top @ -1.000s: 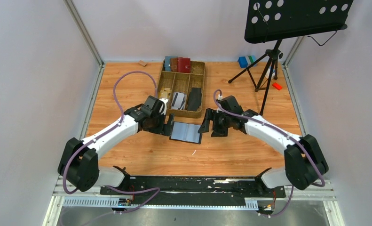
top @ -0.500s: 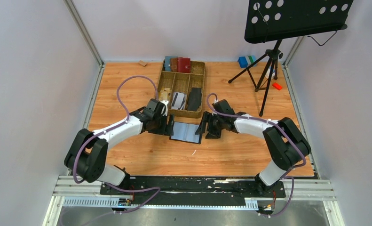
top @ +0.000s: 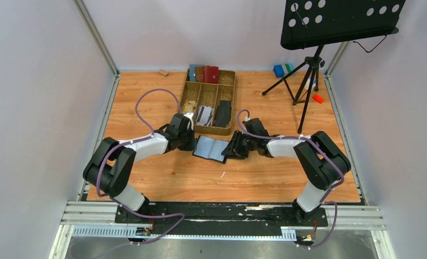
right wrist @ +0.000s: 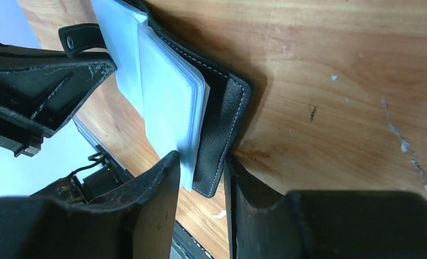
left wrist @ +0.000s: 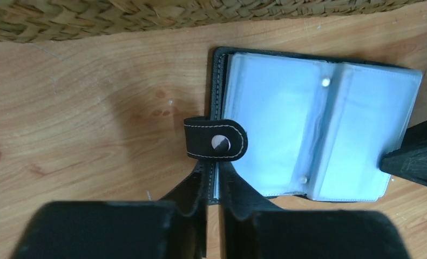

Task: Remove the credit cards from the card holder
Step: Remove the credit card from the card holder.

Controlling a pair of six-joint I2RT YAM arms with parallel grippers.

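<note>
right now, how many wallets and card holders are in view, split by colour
blue wallet, upright in the woven tray: 1
brown wallet, same compartment: 1
red wallet, same compartment: 1
black folding card holder, open on the wooden table: 1
total: 4

Your overhead view is bright, even and sharp, with soft shadows. At both wrists your near fingers [left wrist: 187, 194] blur, and the card holder [left wrist: 276, 124] pages look washed out.
</note>
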